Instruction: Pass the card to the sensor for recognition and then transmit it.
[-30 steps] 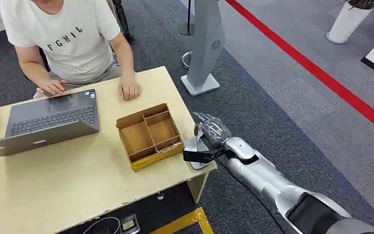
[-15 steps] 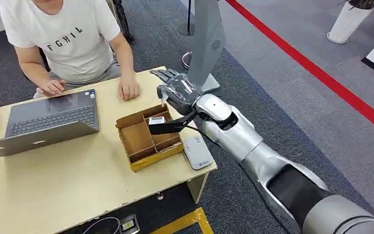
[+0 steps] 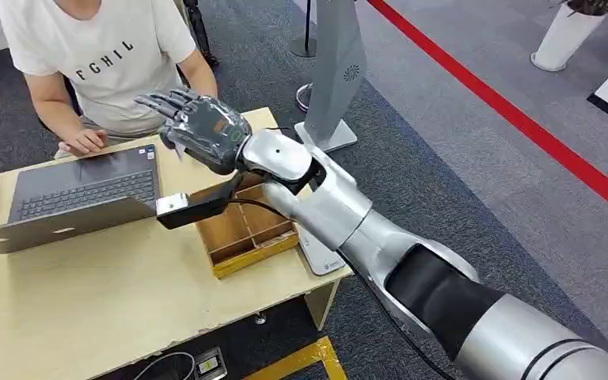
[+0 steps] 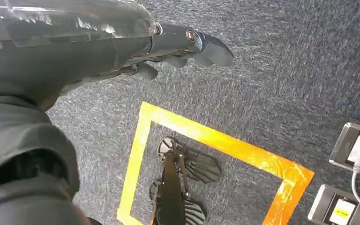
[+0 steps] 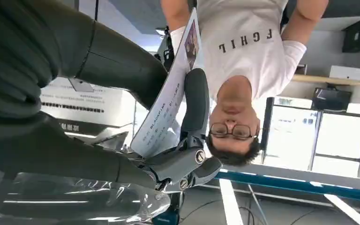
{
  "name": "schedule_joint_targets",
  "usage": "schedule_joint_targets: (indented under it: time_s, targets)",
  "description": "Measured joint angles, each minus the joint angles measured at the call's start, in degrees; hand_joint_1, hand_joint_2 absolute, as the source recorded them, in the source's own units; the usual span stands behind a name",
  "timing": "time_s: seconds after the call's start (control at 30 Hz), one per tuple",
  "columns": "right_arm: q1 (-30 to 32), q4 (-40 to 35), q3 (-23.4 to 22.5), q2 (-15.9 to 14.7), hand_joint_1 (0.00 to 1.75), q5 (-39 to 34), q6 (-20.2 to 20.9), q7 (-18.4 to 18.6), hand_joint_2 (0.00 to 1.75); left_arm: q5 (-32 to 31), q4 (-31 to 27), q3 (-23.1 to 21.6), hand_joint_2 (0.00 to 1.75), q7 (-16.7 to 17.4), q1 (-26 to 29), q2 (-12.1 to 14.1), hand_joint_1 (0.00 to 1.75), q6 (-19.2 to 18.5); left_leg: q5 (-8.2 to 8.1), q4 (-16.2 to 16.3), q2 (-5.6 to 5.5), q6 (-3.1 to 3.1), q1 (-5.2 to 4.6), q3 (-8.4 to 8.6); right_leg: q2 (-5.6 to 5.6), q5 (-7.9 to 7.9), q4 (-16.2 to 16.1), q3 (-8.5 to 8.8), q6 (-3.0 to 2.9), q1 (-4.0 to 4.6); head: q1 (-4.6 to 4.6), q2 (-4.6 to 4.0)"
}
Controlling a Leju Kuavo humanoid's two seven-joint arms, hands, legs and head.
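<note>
A white printed card (image 5: 168, 110), pinched between the thumb and a dark finger of the robot's right hand (image 3: 199, 131), is held out above the far edge of the wooden table (image 3: 87, 293), just in front of a seated person (image 3: 111, 59) in a white T-shirt. From the head view the hand hangs over the corner of an open laptop (image 3: 87, 190), its other fingers spread toward the person's chest. Behind the outstretched silver arm sit a compartmented wooden tray (image 3: 241, 233) and, partly hidden at the table's near corner, the flat grey sensor (image 3: 321, 257).

With the card well away from the sensor and offered to the person, the handover appears to be the step in hand. The next move likely calls for holding steady until the person takes the card, then loosening the pinch.

The left hand (image 4: 122, 42) hangs over grey carpet and yellow floor tape (image 4: 215, 145), fingers loosely curled and holding nothing.
</note>
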Motion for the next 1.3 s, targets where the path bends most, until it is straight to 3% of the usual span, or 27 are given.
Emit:
schedule_joint_targets:
  time_s: [0.2,0.6,1.13,1.17,1.2,1.3]
  targets:
    - [-3.47,10.00,2.25,3.57,1.75,0.85,-2.36,-0.37,1.75,-0.85,0.00,-0.99,0.00,0.00,0.01,0.28,0.00,-0.83,0.00,0.01,-0.02,0.00,0.00,-0.01,-0.02,0.00,0.00,0.00,0.00,0.00,0.00,0.00]
    - [-11.12,26.83,4.66,8.66,1.75,1.53,-2.45,0.48,1.75,0.50,0.00,-1.49,0.00,0.07,0.06,0.92,0.00,-1.31,0.00,0.01,-0.01,-0.01,0.01,-0.01,-0.02,0.00,-0.01,-0.02,0.00,0.02,-0.02,0.00]
    - [-13.80,34.89,5.95,11.28,1.75,2.12,-2.34,1.25,1.75,1.48,0.00,-1.49,0.00,1.05,0.13,1.09,0.00,-0.85,0.00,0.01,0.00,-0.01,0.02,0.00,0.00,0.00,-0.03,-0.02,0.00,0.03,-0.02,0.00]
    - [-13.85,35.37,6.08,11.41,0.98,2.21,-2.34,1.33,1.75,1.51,0.00,-1.49,0.00,1.05,0.13,1.09,0.00,-0.77,0.00,0.01,0.00,-0.01,0.02,0.00,0.00,0.00,-0.03,-0.02,0.00,0.03,-0.02,0.00]
    - [-13.85,35.68,6.12,11.54,0.00,2.21,-2.34,1.40,0.00,1.62,0.02,-1.49,0.00,1.05,0.14,1.09,0.00,-0.72,0.00,0.02,0.00,-0.01,0.02,0.00,0.01,0.00,-0.03,-0.02,0.00,0.03,-0.02,0.00]
    - [-13.84,36.27,6.17,11.63,0.00,2.12,-2.87,1.66,0.00,1.79,0.00,-1.49,0.00,1.05,0.15,1.09,0.00,-0.70,0.00,0.02,0.00,-0.01,0.02,0.01,0.03,0.00,-0.03,-0.02,0.00,0.03,-0.02,0.02]
